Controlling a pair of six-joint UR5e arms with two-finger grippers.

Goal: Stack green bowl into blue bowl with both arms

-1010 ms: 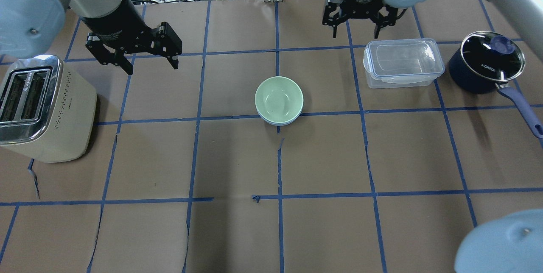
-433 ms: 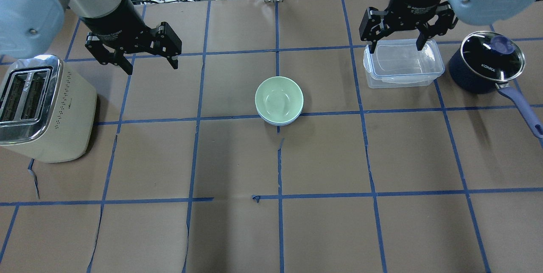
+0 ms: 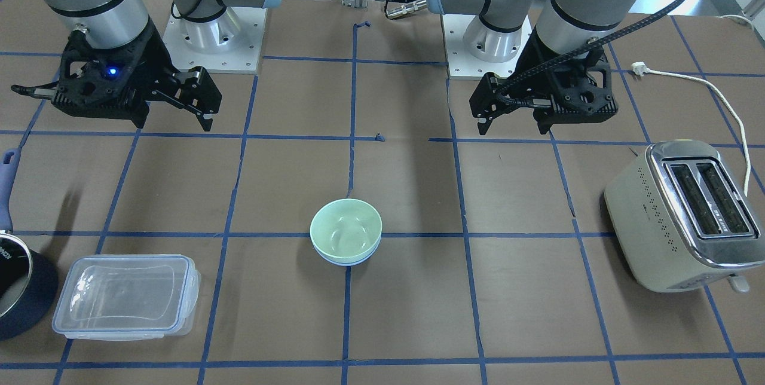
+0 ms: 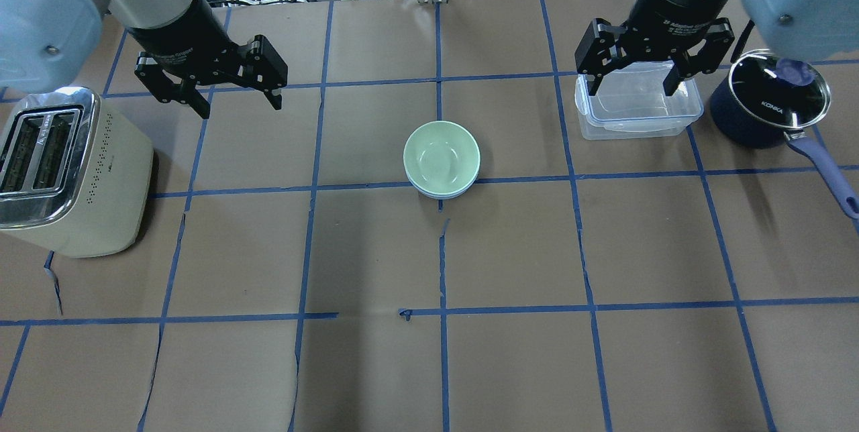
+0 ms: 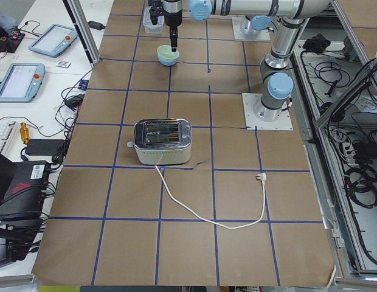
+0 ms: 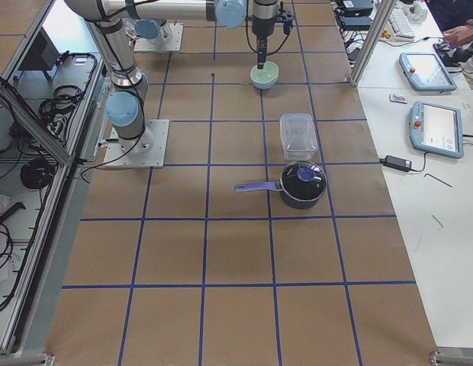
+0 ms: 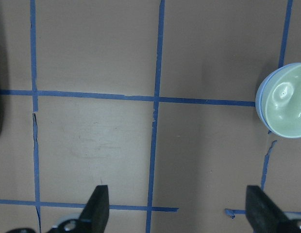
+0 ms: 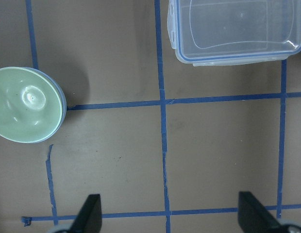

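The green bowl (image 4: 441,155) sits nested inside the blue bowl (image 4: 439,194) at the table's middle; only the blue bowl's rim shows beneath it. The stack also shows in the front view, green bowl (image 3: 345,229) in blue bowl (image 3: 346,261). My left gripper (image 4: 240,104) is open and empty, hovering to the left of the bowls, beside the toaster. My right gripper (image 4: 631,90) is open and empty, hovering over the bare table to the right of the bowls. The left wrist view shows the green bowl (image 7: 286,104) at its right edge. The right wrist view shows the green bowl (image 8: 26,104) at its left.
A cream toaster (image 4: 67,170) stands at the left edge, its cord trailing behind. A clear lidded container (image 4: 637,110) and a dark navy pot (image 4: 772,100) with a glass lid and long handle stand at the back right. Brown paper with blue tape lines covers the table.
My right gripper has moved to the right and toward the robot. The left gripper and the bowls have not moved.
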